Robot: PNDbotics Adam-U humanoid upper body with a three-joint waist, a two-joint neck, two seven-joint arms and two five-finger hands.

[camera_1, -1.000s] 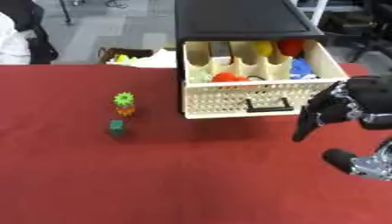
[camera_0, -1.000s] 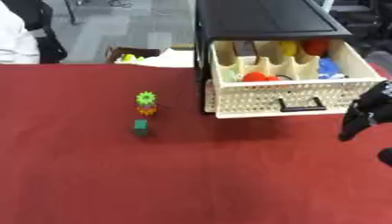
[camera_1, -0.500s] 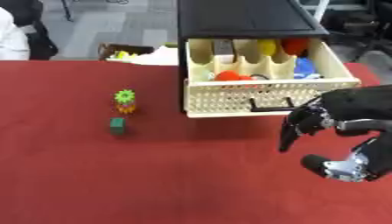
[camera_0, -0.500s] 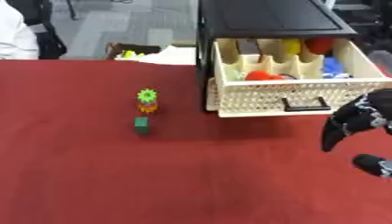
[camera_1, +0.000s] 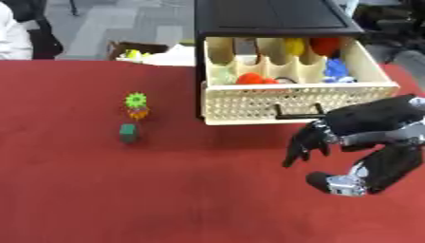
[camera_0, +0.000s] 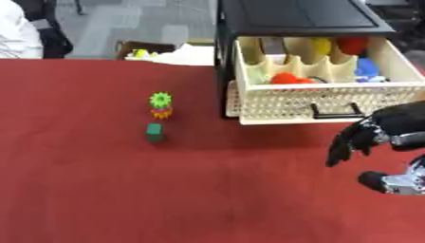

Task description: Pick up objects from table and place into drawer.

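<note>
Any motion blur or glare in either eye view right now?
Left eye view: right hand smeared at the frame edge, green block soft-edged. Right eye view: no glare on the red table; drawer casts a soft shadow beneath its front.

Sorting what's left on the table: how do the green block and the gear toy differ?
The green block is one dark green, plain boxy piece; the gear toy is a bright green toothed wheel on an orange base. The block lies nearer the camera, the gear toy behind it, closer to the drawer. Both sit untouched on the red table.
</note>
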